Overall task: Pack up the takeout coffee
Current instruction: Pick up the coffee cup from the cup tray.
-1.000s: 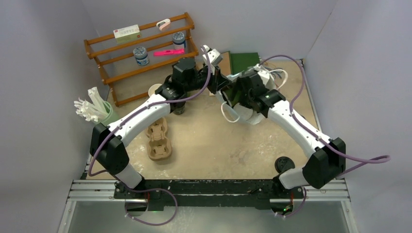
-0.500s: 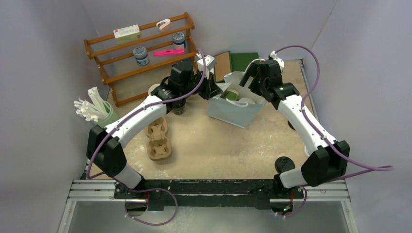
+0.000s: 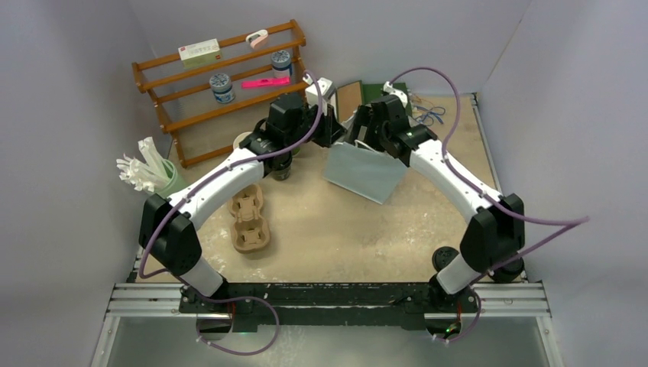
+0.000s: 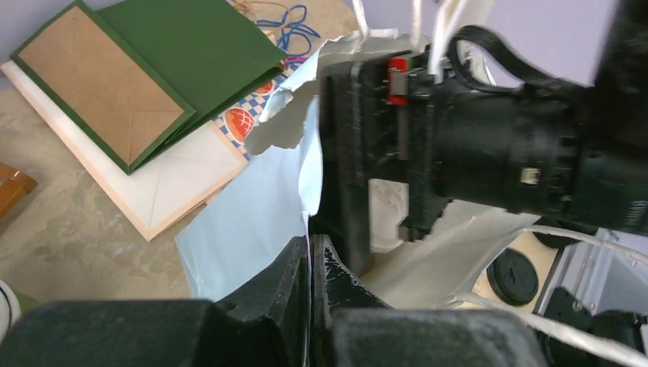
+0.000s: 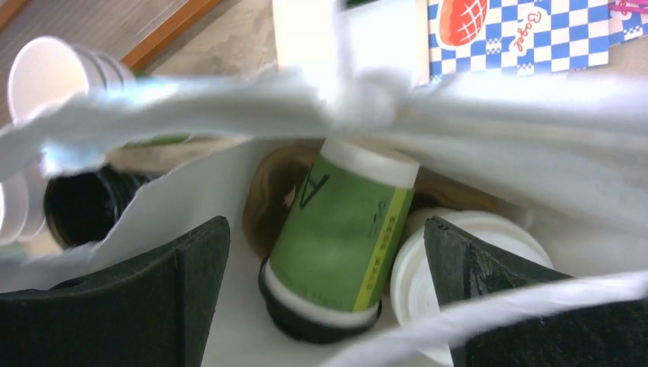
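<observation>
takeout coffee cup lies in the bag beneath the wide-spread, empty right tool; left tool pinches the bag's rim.

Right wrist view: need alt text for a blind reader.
The right gripper, open, looks down into a pale blue paper bag: a green-labelled container leans inside beside a white-lidded cup. Stacked lidless cream cups sit outside the bag, top left.

Bag pale blue, mid-frame overhead. Inside: canister green with a lime stripe, black lid; white-lidded cup. Card blue-white check, upper right. Folder dark green. Carrier brown.
</observation>
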